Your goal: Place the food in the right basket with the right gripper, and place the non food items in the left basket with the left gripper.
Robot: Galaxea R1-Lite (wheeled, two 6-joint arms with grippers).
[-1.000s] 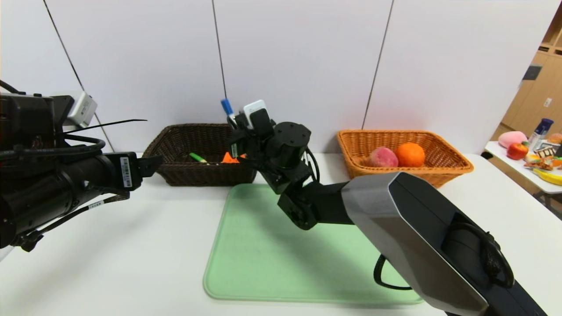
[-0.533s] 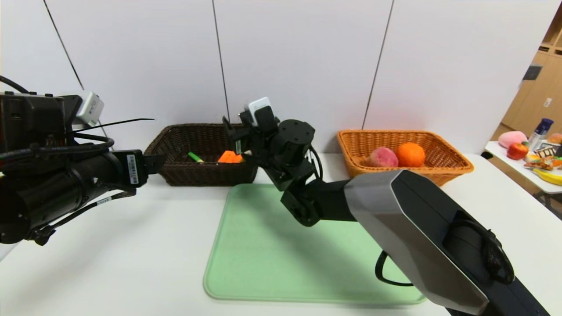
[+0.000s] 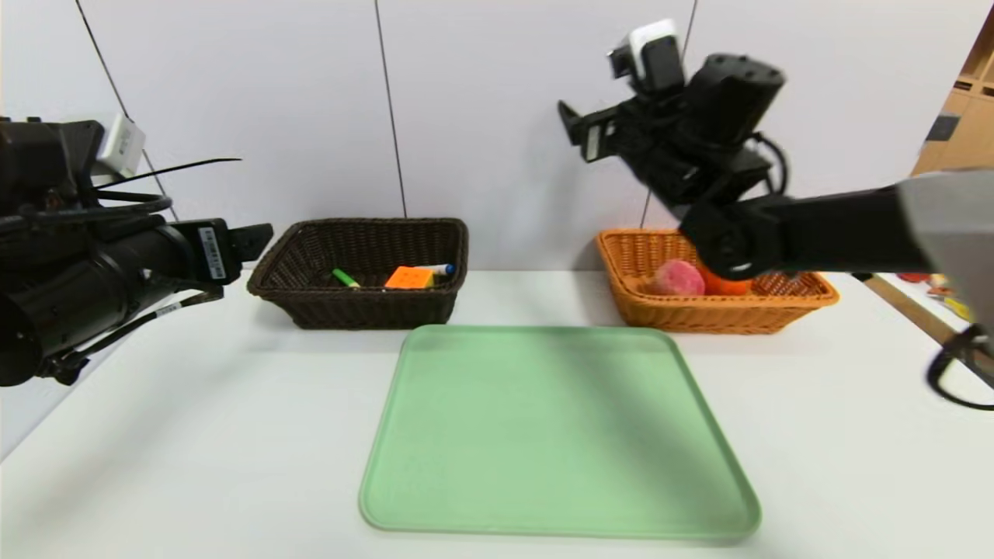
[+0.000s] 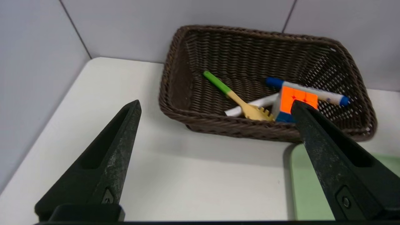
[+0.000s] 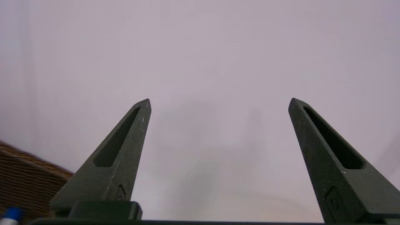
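The dark brown left basket [image 3: 311,303] holds a green-handled fork [image 3: 347,278], an orange-faced cube [image 3: 409,277] and a blue-capped marker [image 3: 439,269]. The left wrist view shows the basket [image 4: 237,129] with the fork [image 4: 237,98], cube [image 4: 297,98], marker [image 4: 325,97] and a white pen [image 4: 256,104]. The orange right basket [image 3: 776,307] holds a pink peach [image 3: 677,277]; an orange fruit is mostly hidden behind the right arm. My left gripper [image 3: 256,237] [image 4: 215,104] is open and empty, left of the brown basket. My right gripper [image 3: 575,128] [image 5: 219,100] is open and empty, raised high facing the wall.
An empty green tray [image 3: 555,427] lies in the middle of the white table. The right arm's links hang over the right basket's near side. A corner of the brown basket [image 5: 28,175] shows in the right wrist view.
The right arm swung from over the left basket up and to the right, to above the right basket. The blue marker it held a second ago now lies in the left basket.
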